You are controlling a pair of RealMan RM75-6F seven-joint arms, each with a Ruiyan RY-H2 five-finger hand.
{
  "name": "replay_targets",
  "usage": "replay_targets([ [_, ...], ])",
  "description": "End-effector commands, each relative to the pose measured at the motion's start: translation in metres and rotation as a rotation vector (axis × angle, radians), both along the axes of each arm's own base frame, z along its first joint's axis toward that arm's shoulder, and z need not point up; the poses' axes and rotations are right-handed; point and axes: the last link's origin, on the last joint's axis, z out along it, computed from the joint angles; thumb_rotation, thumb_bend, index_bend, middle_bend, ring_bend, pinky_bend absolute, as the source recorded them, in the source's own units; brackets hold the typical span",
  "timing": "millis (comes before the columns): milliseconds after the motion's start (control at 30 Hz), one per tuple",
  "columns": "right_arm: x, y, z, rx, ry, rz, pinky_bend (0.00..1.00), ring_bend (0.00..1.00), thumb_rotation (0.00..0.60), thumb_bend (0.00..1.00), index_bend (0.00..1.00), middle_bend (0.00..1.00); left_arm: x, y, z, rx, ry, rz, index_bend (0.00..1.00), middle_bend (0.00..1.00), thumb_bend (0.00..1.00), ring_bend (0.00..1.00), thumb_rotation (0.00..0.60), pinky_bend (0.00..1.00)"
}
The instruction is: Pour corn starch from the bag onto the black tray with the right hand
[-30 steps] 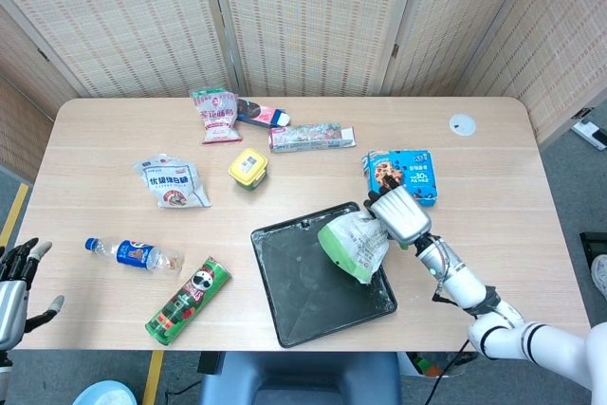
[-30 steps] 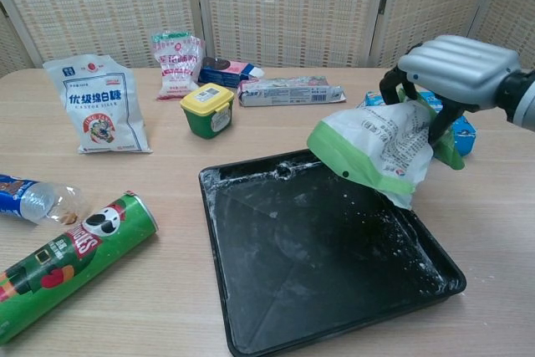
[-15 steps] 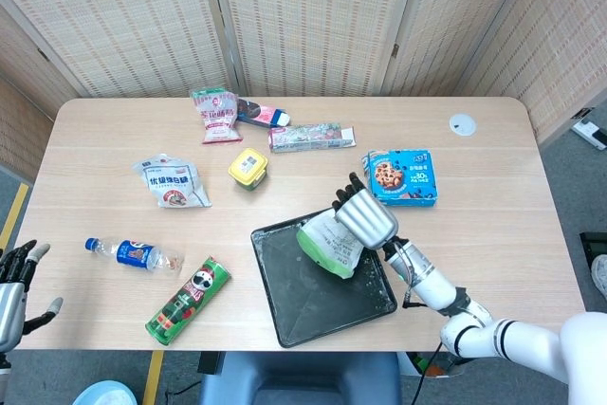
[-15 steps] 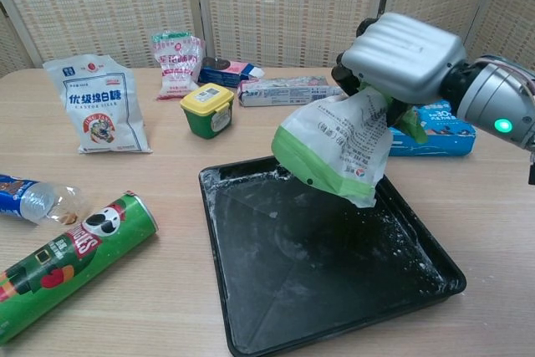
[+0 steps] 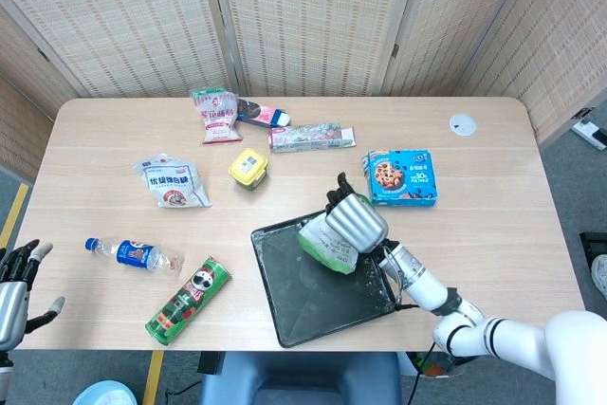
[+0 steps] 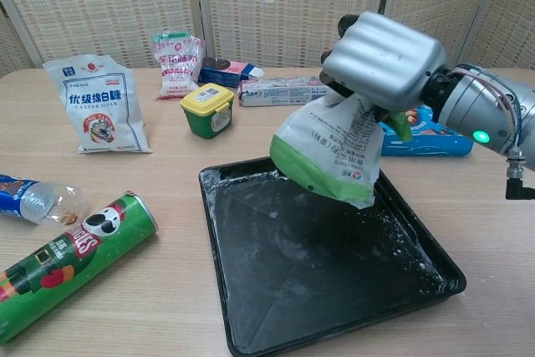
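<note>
left hand [image 5: 14,282] at the near worktop [image 5: 493,149] edge, fingers spread, holding nothing | Pringles can [image 6: 63,261] lying near-left | black tray [image 6: 276,307] dusted with white powder | right hand [image 6: 384,60] fingers clamped on corn starch bag [image 6: 330,152], hanging tilted over tray's far side | cookie box [image 5: 401,177] just behind | castor sugar bag [image 6: 96,102] far-left

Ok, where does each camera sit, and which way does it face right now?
Head view: high up, looking steeply down on the whole table; shows the right hand holding the bag over the tray, its arm, and the left hand at the lower left edge.
Chest view: low, at the near table edge, looking forward across it to the screen; shows only the right hand and forearm.
Both share the right hand, bag, tray, chips can.
</note>
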Motion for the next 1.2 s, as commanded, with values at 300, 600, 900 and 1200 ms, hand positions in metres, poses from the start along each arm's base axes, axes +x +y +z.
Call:
replay_targets([
  [300, -0.006, 0.001, -0.011, -0.031, 0.016, -0.051, 0.24, 0.58, 0.600, 0.19, 0.70, 0.52, -0.001, 0.000, 0.000, 0.002, 0.002, 0.004, 0.17, 0.12, 0.29, 0.13, 0.600, 0.00],
  [600, -0.017, -0.010, -0.007, 0.216, -0.324, -0.436, 0.24, 0.63, 0.600, 0.18, 0.70, 0.52, -0.002, 0.000, 0.000, -0.006, 0.005, 0.010, 0.17, 0.12, 0.29, 0.13, 0.600, 0.00],
  [900, -0.047, -0.018, 0.007, 0.465, -0.651, -0.735, 0.24, 0.63, 0.600, 0.18, 0.72, 0.52, 0.002, 0.003, -0.003, -0.018, 0.005, 0.003, 0.17, 0.12, 0.29, 0.13, 0.600, 0.00],
  [1200, -0.073, -0.019, 0.014, 0.610, -0.928, -0.959, 0.24, 0.62, 0.600, 0.18, 0.72, 0.52, 0.007, 0.006, -0.005, -0.027, 0.011, -0.008, 0.17, 0.12, 0.29, 0.13, 0.600, 0.00],
])
